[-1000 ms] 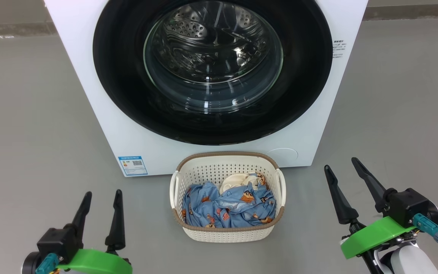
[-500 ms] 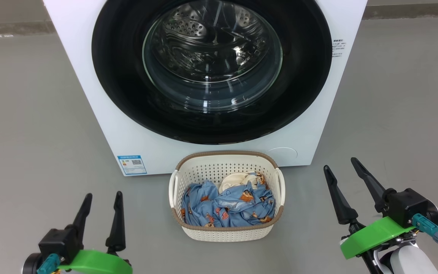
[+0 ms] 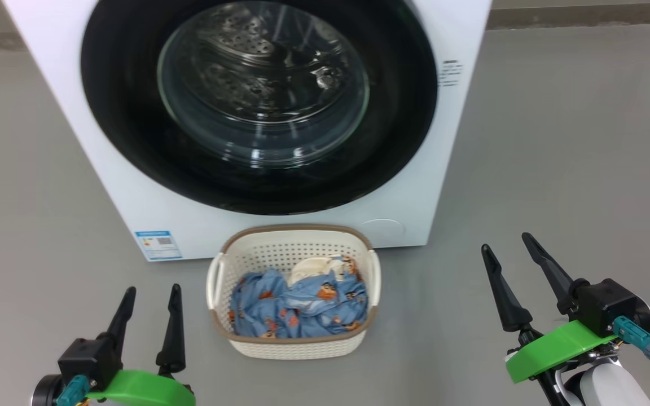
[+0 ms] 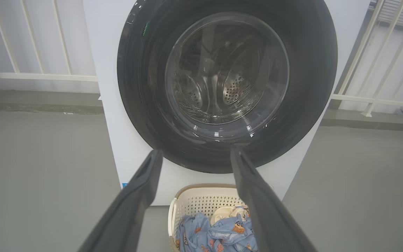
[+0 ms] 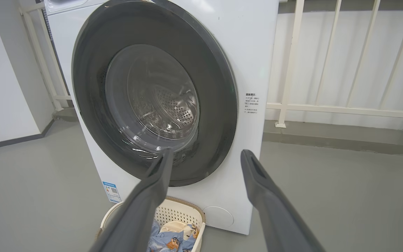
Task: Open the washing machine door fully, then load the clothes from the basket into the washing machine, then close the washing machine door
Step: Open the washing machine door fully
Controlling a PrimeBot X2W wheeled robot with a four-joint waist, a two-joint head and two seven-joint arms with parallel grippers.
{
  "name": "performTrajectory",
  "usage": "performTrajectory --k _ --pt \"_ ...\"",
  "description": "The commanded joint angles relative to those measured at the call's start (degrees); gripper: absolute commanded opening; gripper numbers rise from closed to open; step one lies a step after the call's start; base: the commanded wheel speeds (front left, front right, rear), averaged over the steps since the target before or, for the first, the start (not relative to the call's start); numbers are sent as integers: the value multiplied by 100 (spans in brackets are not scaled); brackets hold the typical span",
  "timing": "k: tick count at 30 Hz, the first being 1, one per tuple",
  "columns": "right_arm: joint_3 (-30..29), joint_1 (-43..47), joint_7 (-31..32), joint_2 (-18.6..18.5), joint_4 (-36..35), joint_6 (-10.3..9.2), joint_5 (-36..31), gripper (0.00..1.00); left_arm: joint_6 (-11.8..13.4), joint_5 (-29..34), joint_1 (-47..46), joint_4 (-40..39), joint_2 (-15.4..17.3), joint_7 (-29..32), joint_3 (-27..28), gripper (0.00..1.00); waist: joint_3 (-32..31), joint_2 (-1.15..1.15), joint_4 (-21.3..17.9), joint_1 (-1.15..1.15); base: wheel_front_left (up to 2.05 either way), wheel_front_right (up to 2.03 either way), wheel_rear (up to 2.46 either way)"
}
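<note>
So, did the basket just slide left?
No. The basket still sits at the foot of the washing machine, between its blue sticker and round flap; both shifted left together in the head view, so the camera turned.

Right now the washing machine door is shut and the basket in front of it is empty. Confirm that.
Not empty: the basket holds the clothes, as the head view shows. The washing machine door is indeed shut.

Washer door shut, clothes in basket
</note>
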Motion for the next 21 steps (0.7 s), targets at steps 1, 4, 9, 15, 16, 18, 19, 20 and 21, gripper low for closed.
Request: performTrajectory --k 1,4,9,15,16,18,19,20,21 --pt "110 -173 -69 -20 -169 9 -56 100 35 20 -294 -120 101 -37 167 100 0 0 -2 0 123 123 -246" --pt "97 -167 -69 -16 -177 9 -69 100 43 16 -296 -114 112 -37 157 100 1 0 -6 0 123 123 -246" --pt "82 -167 -69 -10 -179 9 -77 100 17 -101 -294 -194 101 -37 164 100 1 0 -12 0 110 110 -220" --pt "70 -158 -69 -5 -186 9 -79 100 12 -101 -278 -220 100 -37 151 100 1 0 -10 0 67 67 -134" --pt "70 -158 -69 -5 -187 9 -80 100 13 -101 -277 -218 100 -37 148 100 1 0 -8 0 40 40 -79" --pt "67 -158 -69 -4 -187 9 -77 100 15 -103 -277 -211 100 -37 146 100 0 0 -6 0 28 28 -56" --pt "65 -157 -69 -4 -185 9 -73 100 16 -107 -275 -208 99 -37 145 100 -1 0 -4 0 16 16 -32" --pt "64 -157 -69 -6 -183 9 -71 100 17 -109 -273 -205 99 -37 142 100 -1 0 -2 0 8 8 -16" --pt "65 -157 -69 -8 -182 9 -70 100 17 -110 -272 -205 99 -37 139 100 -2 0 -1 0 0 0 0"
